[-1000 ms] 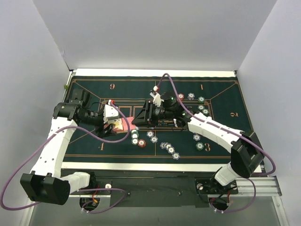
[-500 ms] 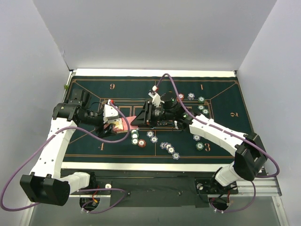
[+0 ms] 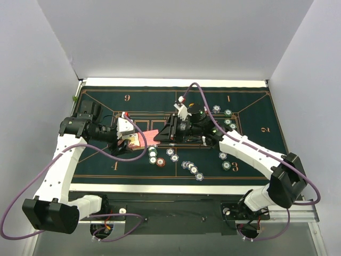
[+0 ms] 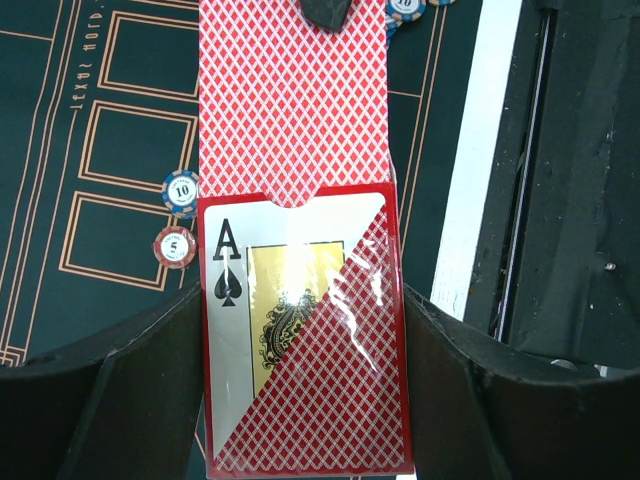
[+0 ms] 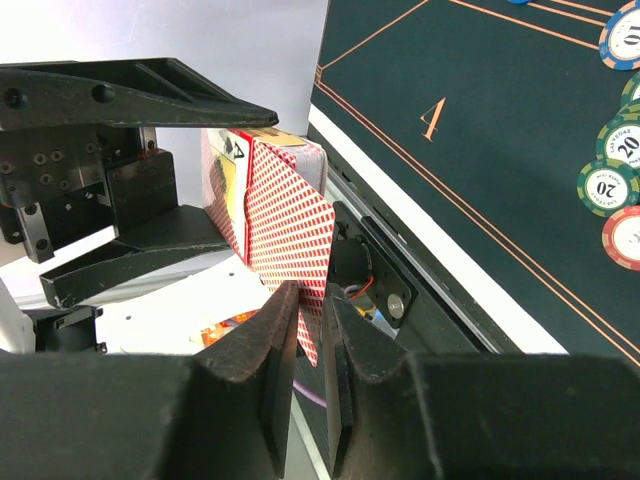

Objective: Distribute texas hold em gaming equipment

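Observation:
My left gripper (image 4: pixel 300 305) is shut on a red diamond-patterned card box (image 4: pixel 300 370) with an ace of spades on its face. A red-backed playing card (image 4: pixel 290 100) sticks out of the box's open end. My right gripper (image 5: pixel 312 300) is closed on that card's (image 5: pixel 310 325) far edge, and one of its fingertips (image 4: pixel 328 12) shows in the left wrist view. From above, box (image 3: pixel 139 142) and card (image 3: pixel 151 135) hang between the two grippers over the mat's left-centre. Poker chips (image 3: pixel 160 158) lie just below them on the felt.
The dark green felt mat (image 3: pixel 106 106) with gold lines covers the table. More chips lie in a row (image 3: pixel 192 169) at front centre and scattered at the right (image 3: pixel 228 120). Two chips (image 4: pixel 181 190) sit left of the box. Purple cables loop over both arms.
My right gripper has closed on the card and moved right, drawing the card out of the box. The left gripper has held the box still.

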`<state>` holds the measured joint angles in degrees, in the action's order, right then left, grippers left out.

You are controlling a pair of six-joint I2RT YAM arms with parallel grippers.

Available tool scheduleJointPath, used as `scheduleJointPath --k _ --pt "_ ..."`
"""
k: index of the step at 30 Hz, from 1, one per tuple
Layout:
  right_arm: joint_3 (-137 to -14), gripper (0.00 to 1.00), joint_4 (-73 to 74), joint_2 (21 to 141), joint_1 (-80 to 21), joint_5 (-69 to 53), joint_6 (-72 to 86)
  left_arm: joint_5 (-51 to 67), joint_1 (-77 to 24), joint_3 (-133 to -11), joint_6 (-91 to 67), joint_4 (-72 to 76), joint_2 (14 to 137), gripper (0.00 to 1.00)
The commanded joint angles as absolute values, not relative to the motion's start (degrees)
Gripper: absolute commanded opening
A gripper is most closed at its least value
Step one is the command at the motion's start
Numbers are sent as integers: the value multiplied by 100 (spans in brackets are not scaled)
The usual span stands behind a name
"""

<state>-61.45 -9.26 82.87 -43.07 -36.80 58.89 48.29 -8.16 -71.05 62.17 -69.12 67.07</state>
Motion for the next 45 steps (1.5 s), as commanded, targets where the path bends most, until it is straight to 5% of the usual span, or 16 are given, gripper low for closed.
scheduleJointPath --k 1,6,12,25,37,45 --pt "-5995 11 -1264 7946 -4228 -3726 6029 5229 -800 -7181 6144 -6645 6583 39" --pt "-5687 0 -2133 7805 -4070 -3797 6660 5291 -765 -7102 5986 -6496 6592 39" --pt "-5546 0 -2856 7699 -3850 -3955 7215 5326 -756 -7040 5906 -6477 6636 39" --pt "-6565 0 -1803 7997 -2664 -4430 6592 5318 -738 -7031 5933 -6434 6671 39" --pt "-9830 0 -687 11775 -3154 -4219 5625 5291 -747 -7339 5871 -6539 6706 39" --pt "-11529 0 -976 13893 -3709 -4175 6354 5291 -747 -7330 5906 -6601 6680 39"
